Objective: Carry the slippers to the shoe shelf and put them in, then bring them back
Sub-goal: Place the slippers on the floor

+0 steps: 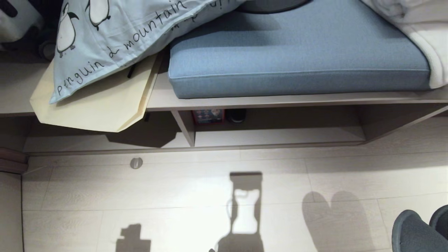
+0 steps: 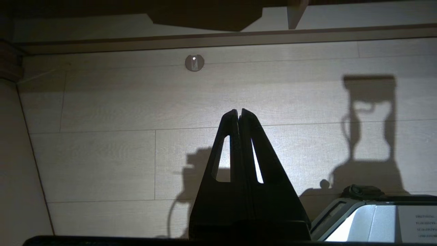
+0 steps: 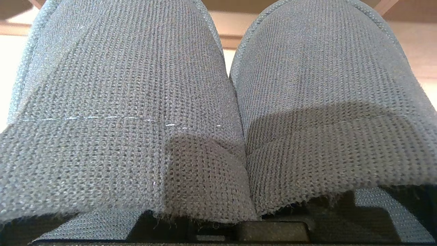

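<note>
Two big things fill the room in front of the robot — a long bench with a blue cushion (image 1: 297,52) on top, and under it the shoe shelf (image 1: 280,138), a low pale cubby with a slanted divider (image 1: 184,126) in the middle. A penguin pillow (image 1: 115,31) and a cream paper bag (image 1: 101,105) hang over the left end of the bench. Next comes the light wood floor (image 1: 175,185), with a small round metal thing (image 1: 136,163) on it near the shelf. Both slippers (image 3: 218,102) sit side by side in the right gripper, which is squeezed tight on their touching inner sides; its fingers are hidden under the cloth. From the head view only their toes (image 1: 416,231) peek in at the bottom right, well apart from the shelf. The left gripper (image 2: 239,112) is pinched closed with nothing in it, hanging over the floor. I think the job now is getting the slippers to the cubby. A good way — go low, aim at the wide part right of the divider, keep the toes level and slide them in slowly so they don't bump the top board.
</note>
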`<state>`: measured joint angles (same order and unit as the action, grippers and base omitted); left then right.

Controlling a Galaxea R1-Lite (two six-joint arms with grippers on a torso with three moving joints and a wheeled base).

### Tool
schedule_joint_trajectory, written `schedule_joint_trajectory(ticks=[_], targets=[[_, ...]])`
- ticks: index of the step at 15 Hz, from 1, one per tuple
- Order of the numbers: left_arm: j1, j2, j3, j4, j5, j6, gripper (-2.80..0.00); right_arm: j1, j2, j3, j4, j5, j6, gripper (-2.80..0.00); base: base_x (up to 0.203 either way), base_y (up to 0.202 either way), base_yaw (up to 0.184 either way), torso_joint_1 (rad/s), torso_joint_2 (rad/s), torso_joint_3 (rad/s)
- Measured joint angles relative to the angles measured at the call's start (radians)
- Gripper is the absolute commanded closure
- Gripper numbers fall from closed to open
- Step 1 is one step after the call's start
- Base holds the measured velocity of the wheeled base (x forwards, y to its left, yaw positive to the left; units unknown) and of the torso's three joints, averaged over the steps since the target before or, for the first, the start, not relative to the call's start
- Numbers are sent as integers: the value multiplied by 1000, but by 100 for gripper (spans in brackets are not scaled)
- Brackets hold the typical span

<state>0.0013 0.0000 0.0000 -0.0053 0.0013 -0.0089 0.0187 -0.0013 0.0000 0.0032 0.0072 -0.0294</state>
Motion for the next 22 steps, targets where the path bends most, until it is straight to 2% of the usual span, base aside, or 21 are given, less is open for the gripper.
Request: schedule_joint_trajectory(ticks=[22], targets=[[0,0,0,0,0,-1,0,-1,0,0,0,0,-1,0,0,0,0,2,1,200]])
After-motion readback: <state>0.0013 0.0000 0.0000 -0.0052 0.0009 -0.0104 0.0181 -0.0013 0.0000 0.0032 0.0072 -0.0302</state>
